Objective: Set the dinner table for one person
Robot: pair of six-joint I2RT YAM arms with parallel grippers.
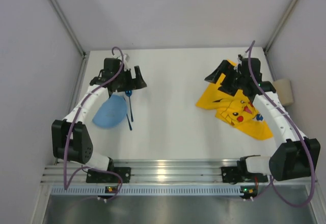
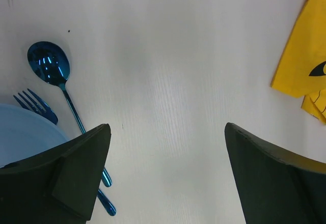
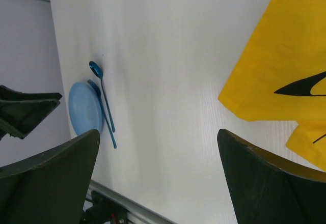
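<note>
The white dinner table [image 1: 168,112] carries a light blue plate [image 1: 108,113] at the left. A shiny blue spoon [image 2: 49,63] and a blue fork [image 2: 35,104] lie along the plate's right side, the fork's tines sticking out from under its rim. A crumpled yellow Pikachu cloth [image 1: 232,107] lies at the right. My left gripper [image 1: 138,77] hovers open just behind the plate, with bare table and the handle ends of the spoon and fork between its fingers in the left wrist view [image 2: 167,132]. My right gripper [image 1: 216,74] is open above the cloth's far left corner, also holding nothing [image 3: 158,135].
A beige cup-like object [image 1: 283,91] lies on its side at the right wall. A small blue item [image 1: 259,117] shows on the cloth beside the right arm. Grey walls enclose the table on three sides, and an aluminium rail [image 1: 168,173] runs along the near edge.
</note>
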